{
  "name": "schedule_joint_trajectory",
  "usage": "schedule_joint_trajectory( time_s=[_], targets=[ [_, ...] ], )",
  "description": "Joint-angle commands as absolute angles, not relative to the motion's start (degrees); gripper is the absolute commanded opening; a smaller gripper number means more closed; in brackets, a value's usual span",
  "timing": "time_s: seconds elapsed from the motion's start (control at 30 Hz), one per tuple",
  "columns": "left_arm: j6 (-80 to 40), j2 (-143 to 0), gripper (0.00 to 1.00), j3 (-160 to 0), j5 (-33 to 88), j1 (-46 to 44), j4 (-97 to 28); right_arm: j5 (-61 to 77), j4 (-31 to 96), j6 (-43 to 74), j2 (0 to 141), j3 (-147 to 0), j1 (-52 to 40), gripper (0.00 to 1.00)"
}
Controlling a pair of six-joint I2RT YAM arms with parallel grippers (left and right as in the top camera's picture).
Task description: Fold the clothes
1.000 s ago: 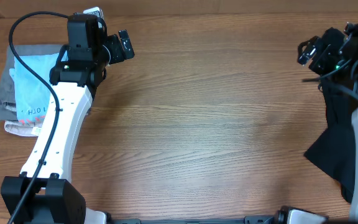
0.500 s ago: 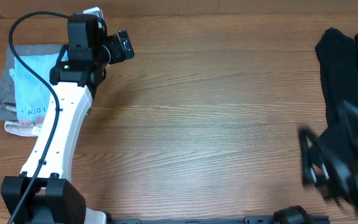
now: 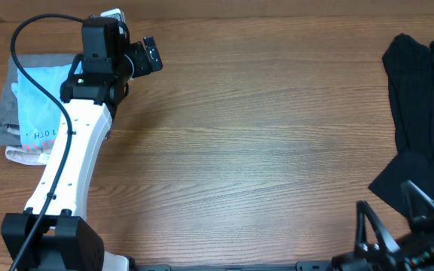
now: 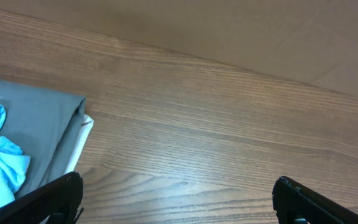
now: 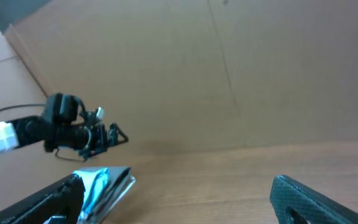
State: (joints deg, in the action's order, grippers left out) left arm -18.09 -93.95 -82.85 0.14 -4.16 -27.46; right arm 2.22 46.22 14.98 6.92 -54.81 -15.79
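The light blue T-shirt (image 3: 35, 98) lies at the far left of the worktop (image 3: 262, 150), folded into a compact packet, with red lettering ending in "10TH" near its front edge. It rests on a grey garment (image 3: 6, 124), and a white garment (image 3: 19, 155) peeks out beneath, so 3 layers make 1 stack. The left arm (image 3: 70, 165) crosses the stack's right side. The left claw (image 3: 148, 54) hangs just past the stack's far right corner, jaws wide and holding nothing. By this, the T-shirt's fold looks finished, and only the right arm is still moving.

A black garment (image 3: 420, 105) lies crumpled against the right edge, partly out of view. The right claw (image 3: 395, 222) is high at the front right, near that garment's lower tip, jaws wide and empty. The next move probably calls for drawing the black garment to the centre and spreading it flat. Broad bare wood lies between the 2 piles. Both sit close to the side edges, so pulls should go inward.
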Motion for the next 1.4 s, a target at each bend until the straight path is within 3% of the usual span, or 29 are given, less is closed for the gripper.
schedule_joint_trajectory(
  time_s=[0.0,0.57,1.37],
  targets=[
    [-18.4,-94.5,1.00,-82.7,-0.6,-4.5,-27.2,0.1,40.9,15.0,3.0,-47.1,-16.0,1.00],
    [-18.4,-94.5,1.00,-82.7,-0.6,-4.5,-27.2,-0.5,-0.6,15.0,0.2,-10.6,-12.3,1.00],
    [-18.4,-94.5,1.00,-82.7,-0.6,-4.5,-27.2,-3.0,-1.0,15.0,0.2,-0.4,-9.9,1.00]
  ],
)
